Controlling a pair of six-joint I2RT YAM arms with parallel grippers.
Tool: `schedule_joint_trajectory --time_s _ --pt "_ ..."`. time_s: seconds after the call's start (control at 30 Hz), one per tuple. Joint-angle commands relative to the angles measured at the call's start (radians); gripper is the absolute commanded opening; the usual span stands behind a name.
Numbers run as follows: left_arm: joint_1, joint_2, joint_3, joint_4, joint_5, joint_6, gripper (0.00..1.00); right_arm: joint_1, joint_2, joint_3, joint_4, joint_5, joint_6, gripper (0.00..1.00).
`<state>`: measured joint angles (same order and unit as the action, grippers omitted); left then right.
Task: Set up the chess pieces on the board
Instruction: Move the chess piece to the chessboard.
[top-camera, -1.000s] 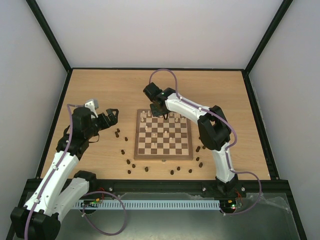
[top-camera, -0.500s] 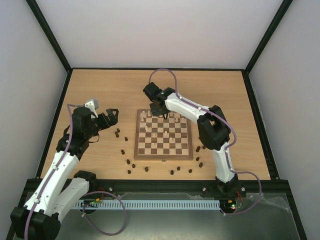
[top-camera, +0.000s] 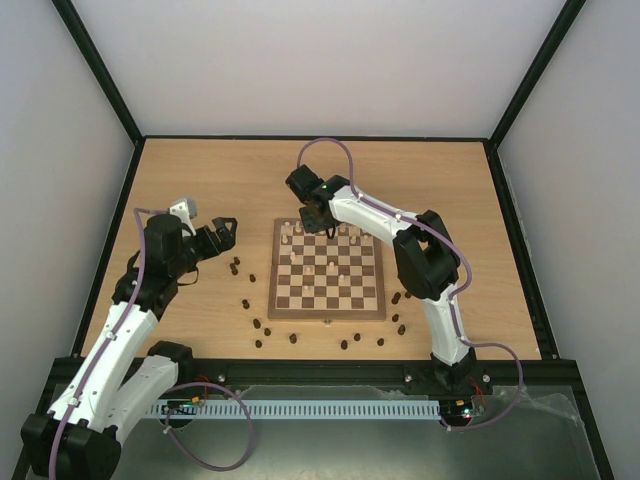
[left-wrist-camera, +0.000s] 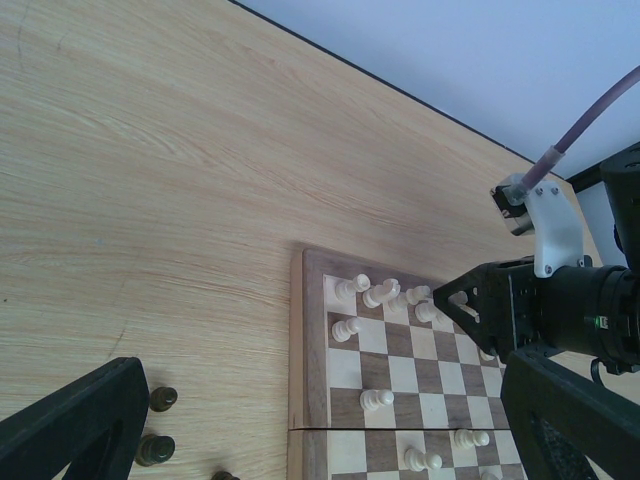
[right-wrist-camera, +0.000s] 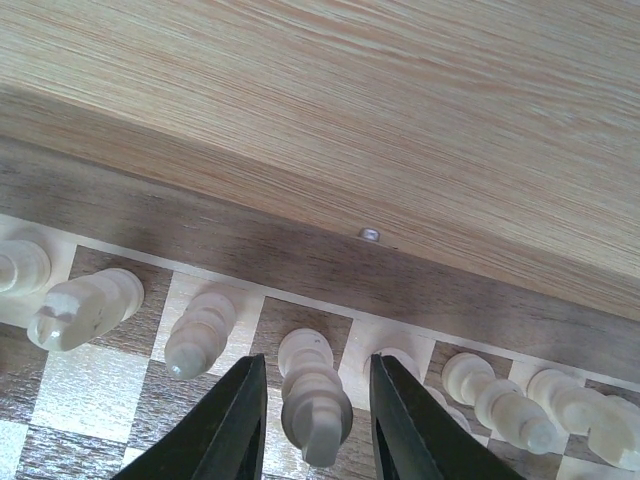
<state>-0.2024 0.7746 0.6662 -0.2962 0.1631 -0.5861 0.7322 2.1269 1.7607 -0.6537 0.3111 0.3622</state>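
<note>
A pale wood-grain table (top-camera: 200, 180) is enclosed by plain white walls (top-camera: 320, 60) on the left, far and right. Black frame posts (top-camera: 100, 70) are set along the far corners. A white slotted cable tray (top-camera: 320, 409) is mounted along the near edge. Everything is evenly lit.

You have a pale wood-grain tabletop (top-camera: 200, 180) boxed in by plain white enclosure walls (top-camera: 320, 60), which meet it at a thin black frame bar (top-camera: 320, 138) along the far edge. At the near edge you can see a long white slotted cable duct (top-camera: 320, 409), and just past its right end lies a crumpled clear plastic sheet (top-camera: 545, 425).
</note>
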Motion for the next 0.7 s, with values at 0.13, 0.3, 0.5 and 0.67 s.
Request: schedule_joint_trajectory --time_s 0.13,0.3,0.5,0.67 --pt "-0.002 -0.002 -0.014 0.030 -0.005 0.004 1.00 -0.006 -0.042 0.040 -0.052 0.002 -0.002 0.33" --pt "-0.002 -0.002 -0.010 0.029 -0.002 0.006 0.99 -0.006 -0.122 0.023 -0.058 0.010 0.004 0.51" --pt "-0.002 -0.010 -0.017 0.032 0.002 0.005 1.00 -0.005 -0.280 -0.079 -0.043 -0.019 0.010 0.83" --pt "-0.003 -0.017 -0.027 0.044 0.038 0.007 0.99 -0.006 -0.456 -0.284 0.001 -0.032 0.012 0.99"
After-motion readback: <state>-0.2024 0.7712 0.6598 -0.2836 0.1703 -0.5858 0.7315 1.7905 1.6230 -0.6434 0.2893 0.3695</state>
